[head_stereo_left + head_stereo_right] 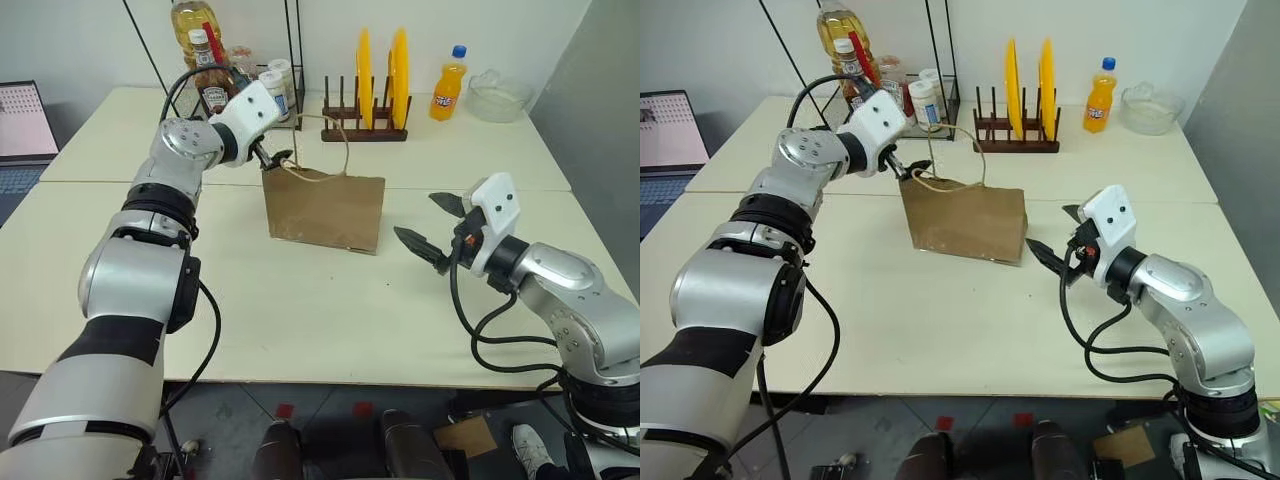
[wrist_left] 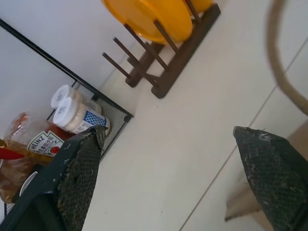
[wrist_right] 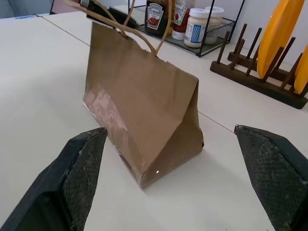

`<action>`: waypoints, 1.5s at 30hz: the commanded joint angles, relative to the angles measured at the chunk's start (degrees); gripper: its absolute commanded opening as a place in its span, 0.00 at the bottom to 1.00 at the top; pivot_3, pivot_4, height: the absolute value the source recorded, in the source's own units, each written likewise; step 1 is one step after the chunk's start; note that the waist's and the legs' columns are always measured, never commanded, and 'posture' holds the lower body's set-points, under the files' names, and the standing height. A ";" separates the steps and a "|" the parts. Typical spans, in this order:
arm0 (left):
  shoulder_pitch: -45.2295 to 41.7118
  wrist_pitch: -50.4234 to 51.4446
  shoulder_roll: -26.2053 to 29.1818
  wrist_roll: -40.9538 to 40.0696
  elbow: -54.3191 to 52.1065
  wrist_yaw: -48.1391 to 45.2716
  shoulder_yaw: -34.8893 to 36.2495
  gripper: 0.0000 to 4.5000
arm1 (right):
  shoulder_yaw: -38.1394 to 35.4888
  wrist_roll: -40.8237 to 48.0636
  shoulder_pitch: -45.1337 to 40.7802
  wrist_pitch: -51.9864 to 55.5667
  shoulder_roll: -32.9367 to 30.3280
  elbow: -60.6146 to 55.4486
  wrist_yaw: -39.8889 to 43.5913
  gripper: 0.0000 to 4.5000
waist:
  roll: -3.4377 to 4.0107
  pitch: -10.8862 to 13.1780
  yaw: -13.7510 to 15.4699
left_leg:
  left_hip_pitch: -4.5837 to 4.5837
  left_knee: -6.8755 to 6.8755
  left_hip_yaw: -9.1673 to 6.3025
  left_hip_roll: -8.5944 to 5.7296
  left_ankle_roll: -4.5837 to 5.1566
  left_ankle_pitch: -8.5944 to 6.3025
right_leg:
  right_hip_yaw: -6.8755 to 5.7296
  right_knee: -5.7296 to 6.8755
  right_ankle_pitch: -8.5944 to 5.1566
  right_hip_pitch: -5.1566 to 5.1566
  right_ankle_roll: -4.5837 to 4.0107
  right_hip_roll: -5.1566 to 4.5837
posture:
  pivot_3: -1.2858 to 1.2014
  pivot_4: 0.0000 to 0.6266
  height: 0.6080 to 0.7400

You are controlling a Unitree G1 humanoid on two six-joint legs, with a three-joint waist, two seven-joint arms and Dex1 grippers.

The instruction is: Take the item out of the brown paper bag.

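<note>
In the head views, the creased tan kraft-paper bag [image 1: 325, 210] is seen standing at the table's centre, its top pinched shut; the item cannot be seen. The left gripper [image 1: 277, 160] is held wide open and empty at the bag's ten o'clock corner, beside the looped cord handles [image 1: 335, 140]. The right gripper [image 1: 433, 225] is spread wide, empty, at three o'clock. In the left wrist view, a dark wooden rack with yellow plates [image 2: 159, 29] is seen. In the right wrist view, the bag is framed between spread fingers [image 3: 79, 163].

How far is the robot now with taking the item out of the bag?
Nothing is out yet. The brown paper bag stands on the table, top pinched together. The left gripper is open at the bag's top by the handles; the right gripper waits open beside it. Opening and reaching in remain.
</note>
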 commanded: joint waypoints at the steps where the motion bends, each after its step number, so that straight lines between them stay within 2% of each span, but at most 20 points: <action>1: -2.16 -1.56 -0.11 1.78 -0.10 -7.61 -1.17 1.00 | -1.85 1.02 0.42 0.27 -0.38 -3.00 -0.87 0.99 | 0.00 0.00 0.10 | 0.00 0.00 0.00 -0.01 0.00 0.00 | 0.00 0.00 0.00 0.01 0.00 -0.01 | 0.52 0.24 1.00; 10: -2.82 -4.04 2.04 -0.73 -2.08 -33.36 0.40 1.00 | -1.65 1.65 0.78 -0.47 -0.54 -2.62 -1.04 0.99 | 0.00 0.00 0.06 | 0.00 -0.02 0.01 -0.01 0.00 0.00 | -0.01 -0.01 0.00 0.01 0.00 -0.01 | 0.52 0.24 1.00; 16: -0.95 -5.57 3.78 -2.70 -5.68 -44.09 0.99 1.00 | -1.52 1.36 0.64 -1.76 -0.57 -1.01 -0.40 0.99 | 0.00 0.00 0.05 | 0.00 -0.01 0.00 -0.01 0.15 -0.08 | -0.01 -0.01 0.00 0.01 0.00 -0.01 | 0.52 0.24 1.00; 19: 2.39 -6.35 5.62 -4.72 -11.02 -50.56 -0.82 1.00 | -0.99 1.16 0.13 -2.84 -0.61 0.46 0.38 0.99 | 0.00 0.00 -0.12 | 0.01 -0.02 0.00 0.00 0.17 -0.08 | -0.01 0.00 0.00 0.01 0.00 -0.01 | 0.52 0.24 1.00; 26: 14.29 2.18 14.56 -19.30 -34.47 -51.48 -11.52 1.00 | -0.04 0.84 -0.94 -4.82 -0.51 2.72 1.42 0.99 | 0.01 0.00 -0.24 | 0.03 -0.01 -0.02 0.04 0.20 -0.06 | -0.01 0.10 0.00 0.01 0.00 0.00 | 0.52 0.24 1.00; 31: 14.27 6.94 15.58 -22.24 -39.31 -51.48 -9.44 1.00 | 0.54 0.86 -0.99 -5.73 -0.56 3.39 2.31 0.99 | 0.00 0.00 0.20 | 0.02 0.02 -0.03 0.02 0.21 -0.06 | -0.03 0.09 0.00 0.03 0.00 -0.01 | 0.52 0.24 1.00; 34: 15.88 8.22 18.15 -26.06 -44.50 -51.48 -10.57 1.00 | 0.96 1.14 -0.67 -5.91 -1.07 3.44 3.28 0.99 | 0.00 0.00 0.08 | 0.01 0.01 -0.03 0.03 0.22 -0.06 | -0.03 0.06 0.00 0.02 0.00 0.00 | 0.52 0.24 1.00; 37: 19.01 2.89 22.18 -27.42 -48.70 -51.48 -13.59 1.00 | 1.37 1.43 -0.14 -5.87 -1.75 3.18 4.70 0.99 | 0.02 0.00 -0.26 | 0.03 -0.01 0.00 0.05 0.22 -0.06 | 0.00 0.05 0.00 0.01 -0.01 0.00 | 0.52 0.24 1.00; 40: 22.94 -9.87 28.20 -26.95 -51.13 -51.48 -19.52 1.00 | 2.20 1.53 0.70 -6.22 -3.15 3.14 6.88 0.99 | 0.03 -0.01 -0.36 | 0.10 -0.02 0.02 0.05 0.24 -0.05 | 0.02 0.08 0.00 0.02 -0.01 0.01 | 0.52 0.24 1.00; 45: 25.77 -18.14 33.68 -28.94 -54.03 -51.48 -25.70 1.00 | 2.31 1.63 0.87 -6.28 -3.83 3.40 8.17 0.99 | 0.01 -0.01 0.25 | 0.06 0.01 0.01 0.04 0.26 -0.04 | 0.03 0.13 0.00 0.02 -0.02 0.01 | 0.52 0.24 1.00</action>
